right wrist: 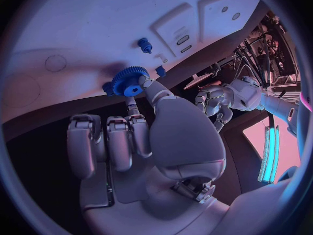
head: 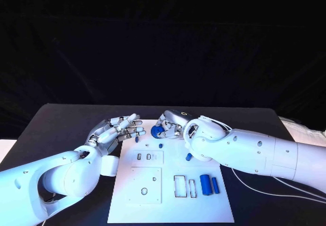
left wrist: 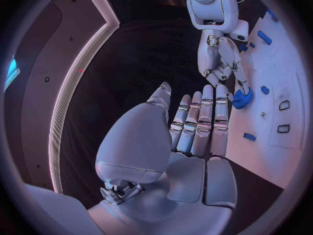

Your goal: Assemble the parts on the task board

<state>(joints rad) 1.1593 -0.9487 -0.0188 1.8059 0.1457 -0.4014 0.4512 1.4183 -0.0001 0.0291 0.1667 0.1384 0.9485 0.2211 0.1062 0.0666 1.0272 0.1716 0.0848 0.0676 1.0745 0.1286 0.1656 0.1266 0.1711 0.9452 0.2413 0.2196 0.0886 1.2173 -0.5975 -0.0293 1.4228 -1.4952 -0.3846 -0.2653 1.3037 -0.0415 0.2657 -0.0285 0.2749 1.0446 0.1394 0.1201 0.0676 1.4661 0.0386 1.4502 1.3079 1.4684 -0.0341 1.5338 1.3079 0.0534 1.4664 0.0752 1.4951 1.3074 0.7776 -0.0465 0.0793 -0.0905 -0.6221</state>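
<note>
Gear [right wrist: 128, 81] (blue, toothed) pinched at right hand [head: 174, 124] fingertips, just above far end of board [head: 170, 188]. Left hand [head: 115, 133] alongside, fingers extended and slightly spread, holding nothing, tips near gear, apart from it. Small blue peg [right wrist: 145, 45] upright on board beyond right fingers. Two blue cylinders [head: 209, 184] lying side by side on near part of board, well clear of both hands.
</note>
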